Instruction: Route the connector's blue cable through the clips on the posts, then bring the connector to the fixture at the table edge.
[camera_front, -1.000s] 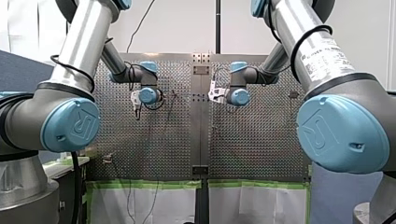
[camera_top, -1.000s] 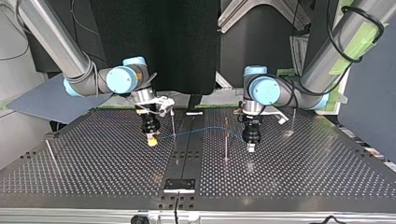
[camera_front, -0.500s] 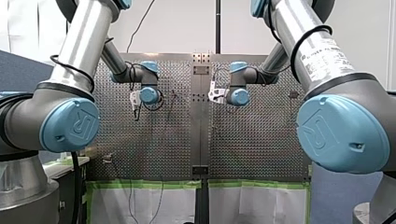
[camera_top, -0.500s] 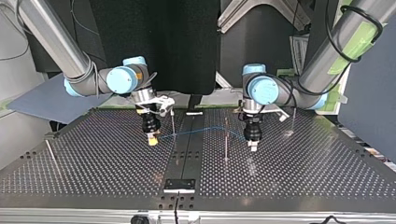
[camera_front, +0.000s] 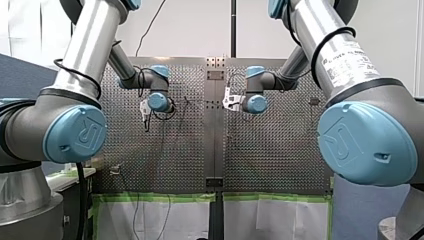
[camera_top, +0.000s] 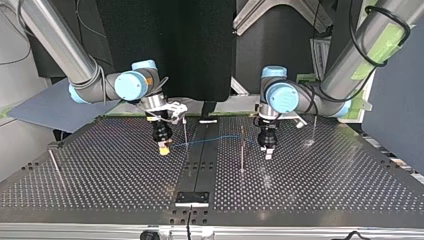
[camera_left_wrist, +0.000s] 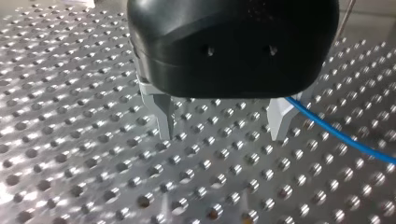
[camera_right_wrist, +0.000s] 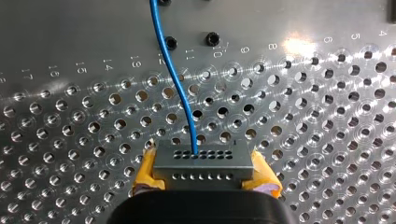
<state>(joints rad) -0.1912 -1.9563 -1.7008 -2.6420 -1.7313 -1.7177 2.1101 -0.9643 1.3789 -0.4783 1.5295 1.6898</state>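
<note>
Counted two silver-and-blue robot arms (camera_top: 60, 45), each with one gripper: my left gripper (camera_left_wrist: 223, 135) and my right gripper (camera_right_wrist: 204, 173), two in all. One thin blue cable (camera_right_wrist: 175, 79), one grey rectangular connector (camera_right_wrist: 203, 161) and one flat black fixture plate (camera_top: 192, 198) were noted. Three upright thin metal posts (camera_top: 242, 155) and one leaning metal rod (camera_top: 52, 161) stood on one perforated metal table (camera_top: 325, 190).

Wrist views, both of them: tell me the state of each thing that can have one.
right gripper, shut on the connector.
connector, held, cable side facing away from the gripper.
left gripper, open, nothing between its jaws.
blue cable, plugged into the connector, passing outside the left gripper, not gripped by it.
</note>
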